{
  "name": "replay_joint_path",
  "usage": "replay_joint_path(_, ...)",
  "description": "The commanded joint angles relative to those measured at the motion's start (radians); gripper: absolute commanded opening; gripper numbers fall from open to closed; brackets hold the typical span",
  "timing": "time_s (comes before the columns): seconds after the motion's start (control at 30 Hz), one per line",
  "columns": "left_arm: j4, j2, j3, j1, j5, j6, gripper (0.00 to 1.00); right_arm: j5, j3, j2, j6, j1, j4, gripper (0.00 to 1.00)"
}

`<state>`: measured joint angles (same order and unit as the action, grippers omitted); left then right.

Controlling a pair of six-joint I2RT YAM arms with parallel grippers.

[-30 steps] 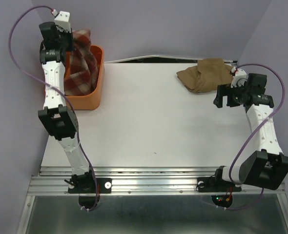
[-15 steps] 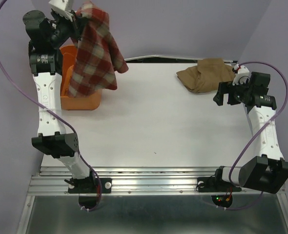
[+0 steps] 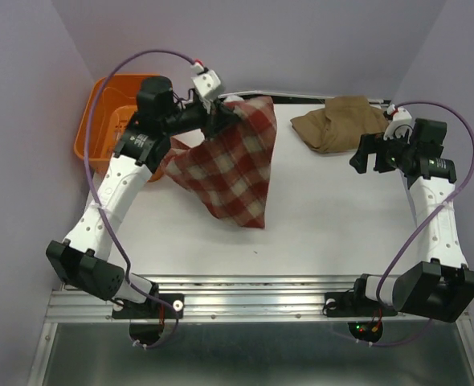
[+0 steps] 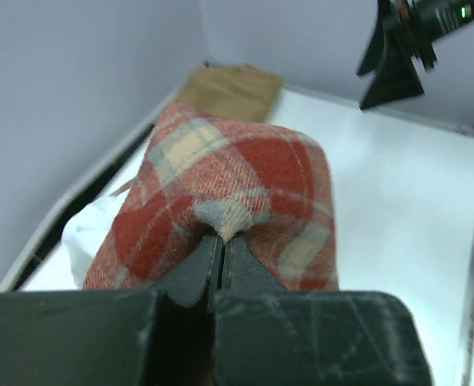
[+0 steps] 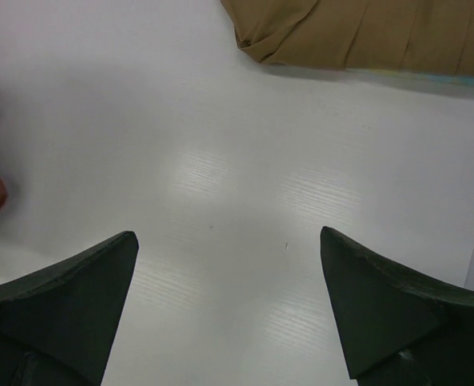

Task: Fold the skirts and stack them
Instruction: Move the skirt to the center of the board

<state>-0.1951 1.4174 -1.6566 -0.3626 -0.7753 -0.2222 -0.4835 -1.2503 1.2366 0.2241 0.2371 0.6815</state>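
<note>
Basket: the orange basket [image 3: 92,121] sits at the far left corner of the table [image 3: 325,225], against the purple wall. Its slotted inside faces the overhead camera, and the left arm crosses above its right rim.

Plaid skirt: the plaid skirt [image 3: 237,169] is outside the basket and hangs over the table's left-centre. It fans down from its pinched top to a point toward the near edge. Whether that point rests on the surface cannot be told.

Left gripper: the left gripper [image 3: 218,121] has its fingers pressed together on a bunched fold at the skirt's top, seen close in the wrist view [image 4: 222,237].

Tan skirt: the tan skirt [image 3: 341,122] lies in a folded heap at the far right of the table, close to the back edge.

Pastel strip: a thin pastel strip [image 5: 430,76] shows under the tan skirt's near edge. Too little shows to say more.

Right gripper: the right gripper [image 3: 368,161] has its fingers spread wide and holds nothing. It hovers above bare tabletop just in front of the tan skirt [image 5: 365,32].

Open room: white surface shows between the plaid skirt and the right arm, and across the near half up to the metal rail [image 3: 253,293].

Edges: purple walls close in on the left, back and right.
</note>
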Motion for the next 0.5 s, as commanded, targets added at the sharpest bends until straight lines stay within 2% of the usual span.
replay_joint_path(0.0,0.031,-0.005,0.197,-0.169,0.158,-0.116,0.0,-0.029,-0.046,0.003,-0.015,0.005,-0.014,1.0)
replay_joint_path(0.03,0.031,-0.003,0.24,-0.17,0.159,-0.137,0.0,-0.029,-0.046,0.003,-0.015,0.005,-0.011,1.0)
replay_joint_path(0.07,0.034,0.006,0.326,-0.249,0.232,-0.16,0.0,-0.03,-0.05,0.009,-0.017,0.005,-0.007,1.0)
replay_joint_path(0.17,0.069,0.046,0.469,-0.377,0.341,-0.21,0.0,-0.05,-0.051,0.021,-0.014,0.005,0.018,1.0)
replay_joint_path(0.47,0.121,0.19,0.598,-0.624,0.528,-0.334,0.0,-0.17,-0.006,0.073,-0.011,0.005,0.093,1.0)
